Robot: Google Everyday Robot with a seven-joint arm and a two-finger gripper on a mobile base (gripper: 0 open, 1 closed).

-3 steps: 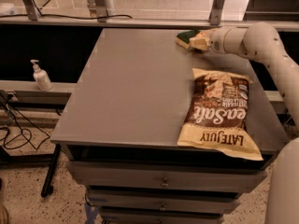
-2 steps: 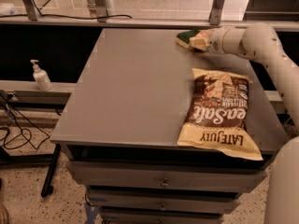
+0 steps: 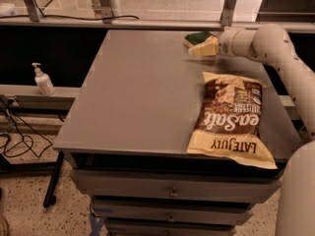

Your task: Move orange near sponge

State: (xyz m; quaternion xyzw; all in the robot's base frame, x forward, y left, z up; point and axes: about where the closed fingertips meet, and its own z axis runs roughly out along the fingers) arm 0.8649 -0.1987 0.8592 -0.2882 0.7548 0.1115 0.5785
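**Gripper beside the sponge at the far edge of the table, beyond the chip bag**

The landmark is the large brown and cream foil chip bag (image 3: 229,117), which lies flat on the near right part of the grey flat-topped table (image 3: 138,92), with its printed lettering upside down to the camera. Beyond the bag's far end, near the table's back edge, sits the small sponge with a dark green scrub top and yellow base (image 3: 196,36). The pale cream gripper (image 3: 199,49) is between the bag and the sponge, just beside the sponge on its bag-facing side and low over the table top. Whether it touches the sponge cannot be told, but the gripper is open and not holding anything. The small round orange fruit cannot be made out in this view. The thick white robot arm (image 3: 266,41) runs from the gripper to the right, past the bag's far right corner, then bends down along the bag's right side. Far to the left of the bag, off the table and on a lower ledge, stands a white pump bottle (image 3: 43,80). Drawers (image 3: 172,193) are set in the table front below the bag's near end
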